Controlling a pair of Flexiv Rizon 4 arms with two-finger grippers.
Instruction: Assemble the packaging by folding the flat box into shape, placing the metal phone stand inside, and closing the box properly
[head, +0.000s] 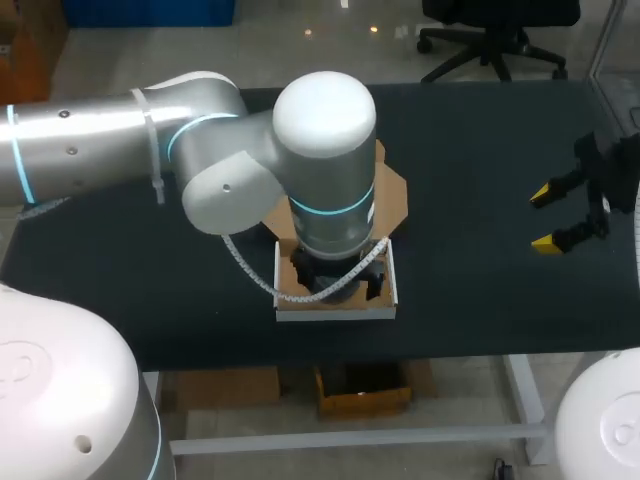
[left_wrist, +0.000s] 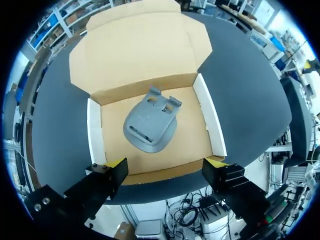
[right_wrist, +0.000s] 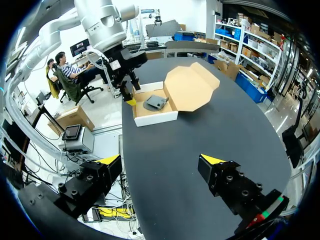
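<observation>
The cardboard box (left_wrist: 152, 177) stands folded with white side walls, its brown lid (left_wrist: 140, 45) lying flat open behind it. The grey metal phone stand (left_wrist: 150, 125) lies inside on the box floor. My left gripper (left_wrist: 166, 162) hangs open above the box's near wall, its fingertips (left_wrist: 116, 164) clear of the stand. In the head view the left wrist hides part of the stand, and only its rounded near end shows between the fingers. My right gripper (head: 565, 215) is open and holds nothing at the table's right side. Its wrist view shows the box (right_wrist: 155, 117) and stand (right_wrist: 155, 102) far ahead.
The dark table (head: 480, 150) spreads wide between the box and my right gripper (right_wrist: 160, 160). The box sits close to the table's front edge. My left arm (head: 120, 130) stretches across the left half of the table.
</observation>
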